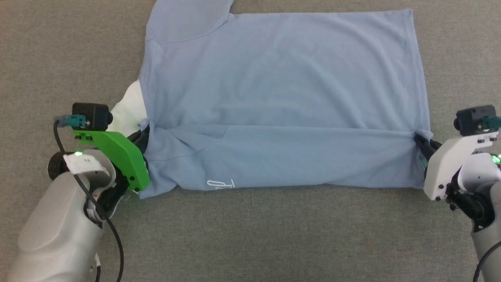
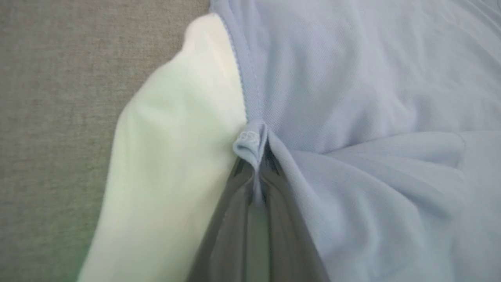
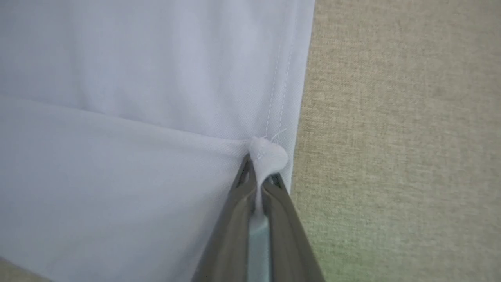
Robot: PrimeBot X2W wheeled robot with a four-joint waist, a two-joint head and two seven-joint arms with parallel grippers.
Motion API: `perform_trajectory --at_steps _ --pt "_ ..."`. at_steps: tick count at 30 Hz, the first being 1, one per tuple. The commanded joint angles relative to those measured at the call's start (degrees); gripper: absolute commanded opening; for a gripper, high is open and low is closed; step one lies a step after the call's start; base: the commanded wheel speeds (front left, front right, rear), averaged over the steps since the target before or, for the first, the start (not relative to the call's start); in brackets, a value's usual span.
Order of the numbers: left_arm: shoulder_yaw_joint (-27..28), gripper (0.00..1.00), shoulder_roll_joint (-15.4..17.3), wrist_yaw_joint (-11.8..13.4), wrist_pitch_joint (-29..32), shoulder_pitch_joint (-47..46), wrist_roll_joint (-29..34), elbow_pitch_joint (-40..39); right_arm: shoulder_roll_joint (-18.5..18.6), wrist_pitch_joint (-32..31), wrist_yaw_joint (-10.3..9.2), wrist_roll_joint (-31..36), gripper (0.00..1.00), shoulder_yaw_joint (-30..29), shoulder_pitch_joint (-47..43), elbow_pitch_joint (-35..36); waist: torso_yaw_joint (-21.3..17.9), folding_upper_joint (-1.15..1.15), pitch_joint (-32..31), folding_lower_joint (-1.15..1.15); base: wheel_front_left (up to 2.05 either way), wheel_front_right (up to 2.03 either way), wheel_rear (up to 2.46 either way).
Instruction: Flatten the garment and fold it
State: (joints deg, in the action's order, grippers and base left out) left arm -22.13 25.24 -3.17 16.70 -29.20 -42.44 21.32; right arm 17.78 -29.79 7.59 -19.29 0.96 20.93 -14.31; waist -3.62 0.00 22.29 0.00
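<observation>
The right hand [image 3: 260, 174] rises from the bottom edge, its two dark fingers pinched together on a small bunch of hemmed cloth. The pale blue garment [image 3: 137, 78], crossed by a fold line, covers the left. A grey-beige woven surface [image 3: 399, 137] lies on the right.

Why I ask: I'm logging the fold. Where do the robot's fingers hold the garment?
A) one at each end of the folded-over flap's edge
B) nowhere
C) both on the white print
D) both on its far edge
A: the left fingers pinch the garment beside its white part, the right fingers pinch its opposite side edge, at the flap's two ends.
</observation>
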Motion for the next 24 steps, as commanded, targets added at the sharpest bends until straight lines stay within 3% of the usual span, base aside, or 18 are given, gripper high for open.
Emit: perform_trajectory --at_steps 1,2,4,5,10,17,24 --pt "-0.58 0.0 -0.15 0.62 2.8 0.98 -1.41 1.65 0.26 -2.95 -0.1 -1.23 0.0 0.24 0.43 -1.6 0.07 0.0 0.01 0.0 0.0 0.0 0.0" --pt "-0.36 0.0 -0.3 0.86 3.29 1.06 -1.96 1.7 0.29 -4.41 -0.1 -1.89 0.0 -0.15 0.55 -2.03 0.17 0.0 -0.25 0.0 0.0 0.0 0.0" --pt "0.46 0.42 -0.85 1.67 2.67 1.45 -2.75 1.53 0.2 -6.57 -0.1 -2.81 0.61 -1.17 0.55 -2.27 0.42 0.0 -1.1 0.0 0.0 0.0 0.0" --pt "0.87 1.0 -1.01 2.25 1.44 1.76 -2.54 1.23 -0.01 -6.91 -0.1 -3.1 1.0 -1.99 0.42 -2.07 0.57 0.0 -1.7 0.0 0.0 0.0 0.0" --pt "3.05 1.0 -1.52 5.29 -9.92 4.6 0.86 -1.63 -1.91 -2.07 -0.1 -3.0 1.0 -5.26 -1.89 1.01 1.12 0.0 -5.43 0.0 0.0 0.0 0.0" --pt "4.74 1.0 -2.67 9.41 -25.92 12.85 5.76 -7.14 -6.04 12.51 -0.1 -0.71 1.0 -9.75 -9.94 7.38 2.09 0.0 -10.67 0.0 0.0 0.0 0.0" --pt "3.17 1.0 -3.85 10.75 -30.17 22.41 8.22 -13.8 -11.44 25.01 -0.1 0.83 1.0 -12.2 -17.7 12.5 2.27 0.0 -13.33 0.0 0.0 0.0 0.0"
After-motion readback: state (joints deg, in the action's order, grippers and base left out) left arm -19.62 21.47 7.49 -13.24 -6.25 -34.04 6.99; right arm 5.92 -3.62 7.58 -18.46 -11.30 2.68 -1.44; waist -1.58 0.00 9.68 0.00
